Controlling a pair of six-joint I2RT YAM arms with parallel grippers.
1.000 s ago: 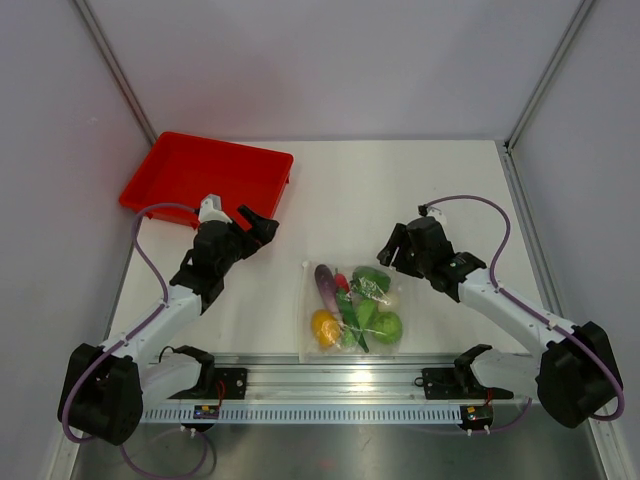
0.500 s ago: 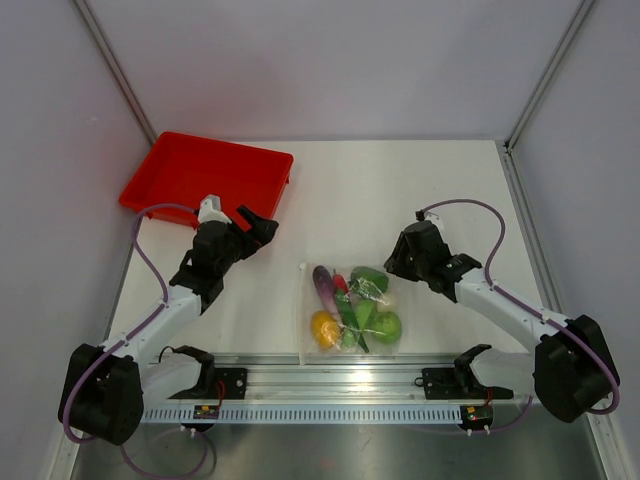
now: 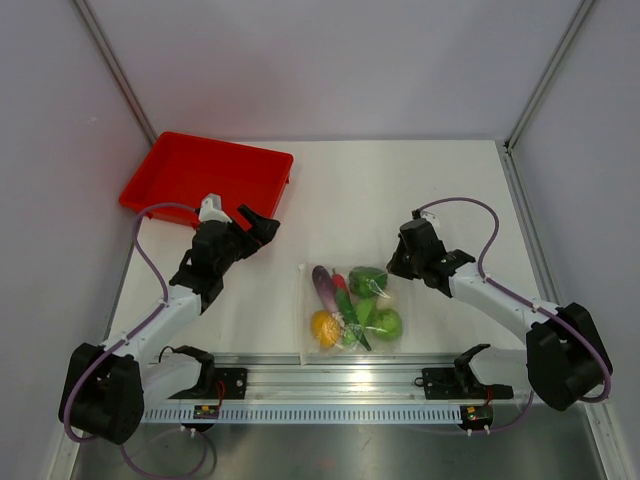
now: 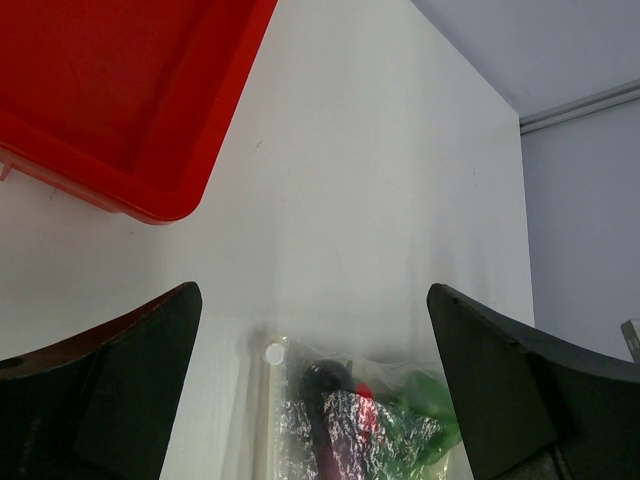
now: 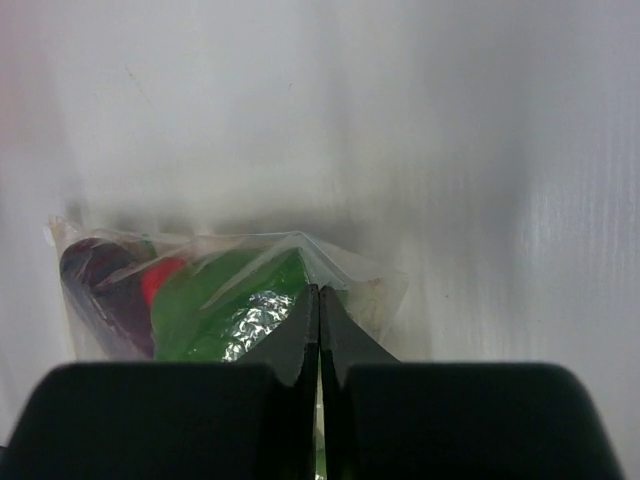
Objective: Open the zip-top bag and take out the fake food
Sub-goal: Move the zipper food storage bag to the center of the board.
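The zip-top bag (image 3: 350, 310) lies flat in front of the two arms, clear and crinkly. Inside it is the fake food: a long purple piece (image 3: 326, 285), a round yellow one (image 3: 324, 326) and green pieces (image 3: 385, 325). My right gripper (image 3: 393, 268) is shut at the bag's far right corner. In the right wrist view the jaws (image 5: 318, 290) pinch a raised peak of the bag's film (image 5: 350, 268) over a green piece (image 5: 220, 290). My left gripper (image 3: 262, 225) hangs open to the left of the bag, and its wrist view shows the bag (image 4: 350, 420) low between the wide fingers (image 4: 312, 295).
A red tray (image 3: 205, 175) stands at the back left, just beyond my left gripper, and fills the top left of the left wrist view (image 4: 130, 90). Grey walls close the table on three sides. A metal rail (image 3: 340, 385) runs along the near edge.
My right gripper has moved down and left onto the bag's far right corner and closed from open to shut on the plastic. The left arm has not moved.
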